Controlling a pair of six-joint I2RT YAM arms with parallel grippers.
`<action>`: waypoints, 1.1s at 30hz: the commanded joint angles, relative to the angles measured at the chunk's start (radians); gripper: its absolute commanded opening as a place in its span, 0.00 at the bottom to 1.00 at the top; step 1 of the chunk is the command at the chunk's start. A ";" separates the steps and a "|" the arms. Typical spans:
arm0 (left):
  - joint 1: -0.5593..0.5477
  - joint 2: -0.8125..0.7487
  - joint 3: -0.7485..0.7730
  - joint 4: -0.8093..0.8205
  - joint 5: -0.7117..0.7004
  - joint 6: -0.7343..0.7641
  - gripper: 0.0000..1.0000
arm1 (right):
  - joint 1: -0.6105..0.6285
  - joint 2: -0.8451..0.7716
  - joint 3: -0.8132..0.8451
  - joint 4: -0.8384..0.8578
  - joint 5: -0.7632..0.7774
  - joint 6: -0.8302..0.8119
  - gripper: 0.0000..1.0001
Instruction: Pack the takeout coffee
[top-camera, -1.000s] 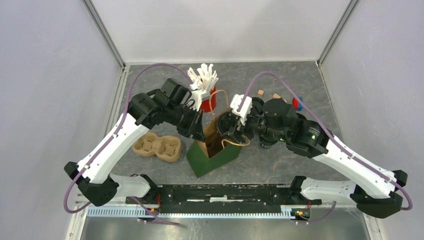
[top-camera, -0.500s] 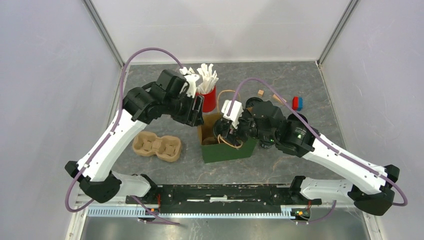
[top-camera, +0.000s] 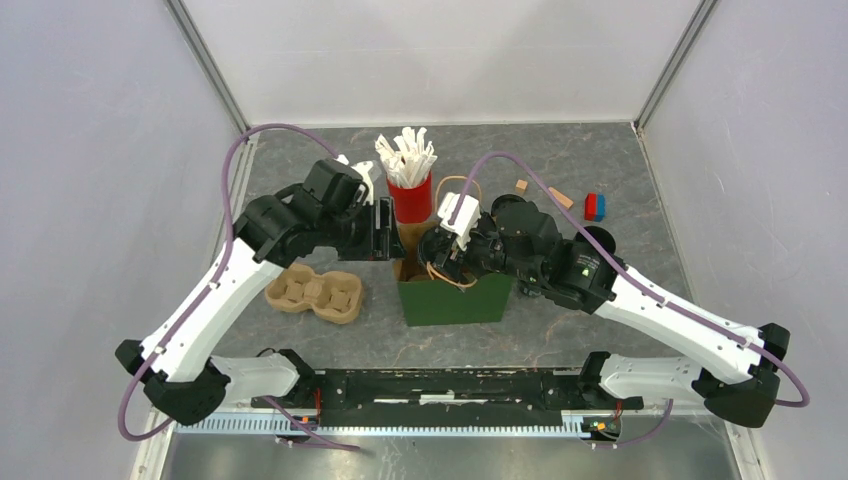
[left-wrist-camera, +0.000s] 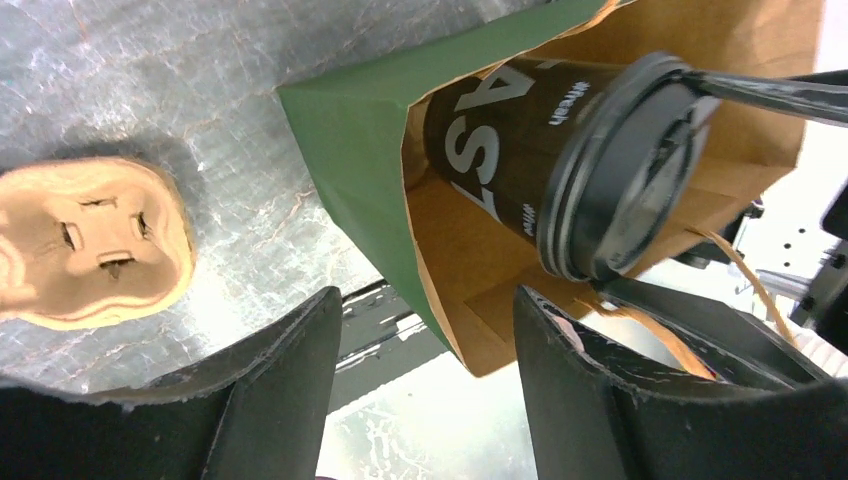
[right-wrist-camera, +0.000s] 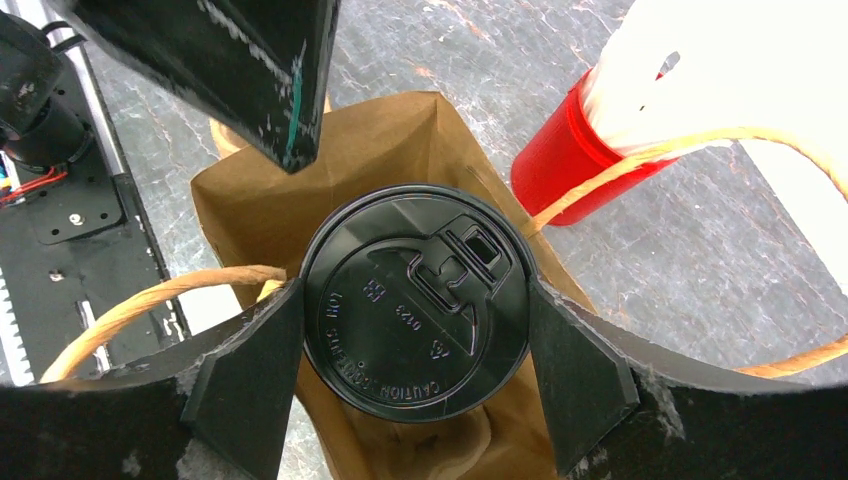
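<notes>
One short black paper cup (left-wrist-camera: 500, 110) with white lettering and a flat black lid is inside the mouth of the green paper bag (top-camera: 455, 300) on the tabletop (top-camera: 620, 170), grasped at its rim by the right end effector (right-wrist-camera: 415, 380), while the left end effector (left-wrist-camera: 425, 300), at the bag's 10 o'clock, stands released and empty.

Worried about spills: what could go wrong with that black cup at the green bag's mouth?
The left gripper stands open, off the green paper bag, so the unsupported bag may tip. The right gripper pinches the black paper cup with white lettering at its flat black lid, which could pop off. The bag's tan twine handle loops beside that gripper and might snag it.
</notes>
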 joint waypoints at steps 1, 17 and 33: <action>0.005 0.012 -0.048 0.082 0.043 -0.070 0.70 | 0.005 0.016 0.045 0.002 0.036 -0.046 0.81; 0.005 0.009 -0.066 0.175 0.075 0.326 0.12 | 0.003 0.073 0.168 -0.157 0.010 -0.170 0.83; 0.025 -0.043 -0.122 0.267 0.058 0.404 0.23 | 0.002 0.022 0.027 -0.093 -0.044 -0.269 0.84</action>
